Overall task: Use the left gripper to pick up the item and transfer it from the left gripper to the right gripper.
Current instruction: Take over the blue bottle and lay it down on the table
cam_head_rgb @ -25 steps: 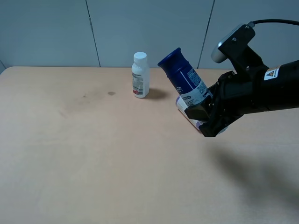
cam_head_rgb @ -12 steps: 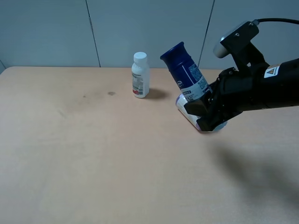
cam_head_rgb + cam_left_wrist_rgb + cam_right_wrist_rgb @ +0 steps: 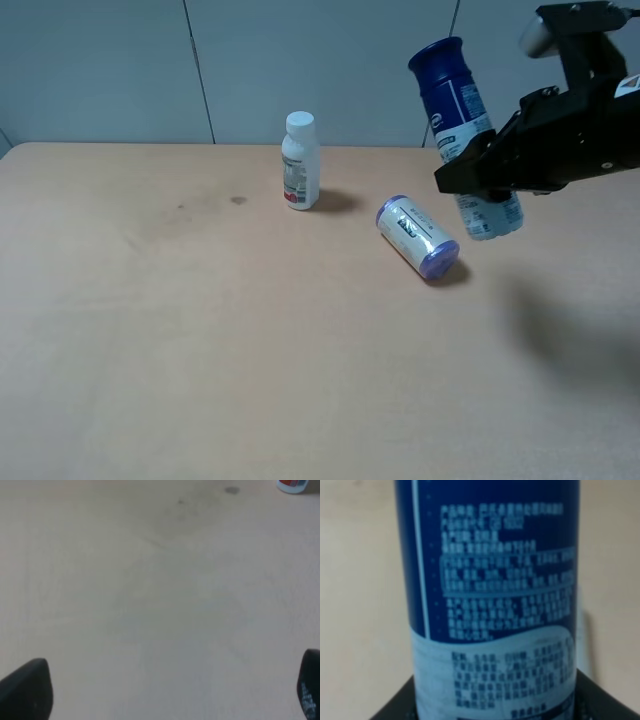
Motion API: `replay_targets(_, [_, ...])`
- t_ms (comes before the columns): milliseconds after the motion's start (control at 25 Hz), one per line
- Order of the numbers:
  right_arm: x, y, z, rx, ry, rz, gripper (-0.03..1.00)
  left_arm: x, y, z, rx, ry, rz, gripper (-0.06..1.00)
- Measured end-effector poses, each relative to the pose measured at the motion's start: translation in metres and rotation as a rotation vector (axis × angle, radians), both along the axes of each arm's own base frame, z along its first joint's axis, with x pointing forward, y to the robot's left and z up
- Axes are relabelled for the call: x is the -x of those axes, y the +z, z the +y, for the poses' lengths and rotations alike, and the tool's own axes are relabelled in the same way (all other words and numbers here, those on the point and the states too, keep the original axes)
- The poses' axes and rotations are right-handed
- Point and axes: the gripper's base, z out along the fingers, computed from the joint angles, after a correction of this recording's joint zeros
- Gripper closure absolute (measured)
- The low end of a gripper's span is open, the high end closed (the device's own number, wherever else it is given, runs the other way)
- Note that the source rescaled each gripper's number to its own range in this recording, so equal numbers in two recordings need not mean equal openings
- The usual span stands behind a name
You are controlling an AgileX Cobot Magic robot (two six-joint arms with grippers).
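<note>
The item point(image 3: 455, 108), a tall slim bottle with a dark blue cap and blue-and-white label, hangs in the air at the right, tilted slightly with its cap uppermost. My right gripper point(image 3: 480, 172) is shut on its lower half, on the black arm with the yellow sticker. In the right wrist view the item point(image 3: 492, 605) fills the picture, with black fingers point(image 3: 400, 707) on both sides of its base. My left gripper point(image 3: 167, 690) is out of the high view. Its wrist view shows two black fingertips far apart over bare table, open and holding nothing.
A small white bottle point(image 3: 300, 160) stands upright at the back of the tan table point(image 3: 200, 330); its base shows as the small white bottle point(image 3: 292, 485) in the left wrist view. A stubby white can with purple rims point(image 3: 417, 236) lies on its side below the held item.
My right gripper has risen and moved right with the item, clear of the stubby can it was next to. The item now stands more upright.
</note>
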Motion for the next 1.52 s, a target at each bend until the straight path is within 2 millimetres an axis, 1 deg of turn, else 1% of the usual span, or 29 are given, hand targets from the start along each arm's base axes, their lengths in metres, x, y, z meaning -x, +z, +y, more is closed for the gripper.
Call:
replay_targets(80, [-0.006,0.007,-0.011,0.012,-0.041,0.015,0.94,0.000,0.000,0.000,0.000,0.000,0.000,-0.02])
replay_targets(240, [-0.014,0.012,-0.033,0.034,-0.134,0.059,0.94,0.000,0.000,0.000,0.000,0.000,0.000,-0.02])
replay_targets(320, [-0.020,0.009,-0.043,0.053,-0.165,0.107,0.94,0.000,0.000,0.000,0.000,0.000,0.000,-0.02])
replay_targets(440, [-0.034,-0.001,-0.053,0.084,-0.199,0.219,0.94,0.000,0.000,0.000,0.000,0.000,0.000,-0.02])
replay_targets(560, [-0.053,-0.012,-0.062,0.105,-0.225,0.304,0.94,0.000,0.000,0.000,0.000,0.000,0.000,-0.02])
replay_targets(760, [-0.084,-0.021,-0.073,0.115,-0.264,0.357,0.94,0.000,0.000,0.000,-0.001,0.000,0.000,-0.02])
replay_targets(880, [-0.098,-0.034,-0.077,0.152,-0.265,0.388,0.94,0.000,0.000,0.000,-0.001,0.001,0.000,-0.02])
replay_targets(1000, [-0.106,-0.054,-0.077,0.183,-0.257,0.444,0.94,0.000,0.000,0.000,-0.002,0.001,0.000,-0.02])
replay_targets(1240, [-0.116,-0.088,-0.078,0.224,-0.245,0.535,0.94,0.000,0.000,0.000,-0.002,0.001,0.000,-0.02])
replay_targets(1520, [-0.124,-0.116,-0.079,0.248,-0.243,0.584,0.94,0.000,0.000,0.000,-0.001,0.002,-0.004,-0.02])
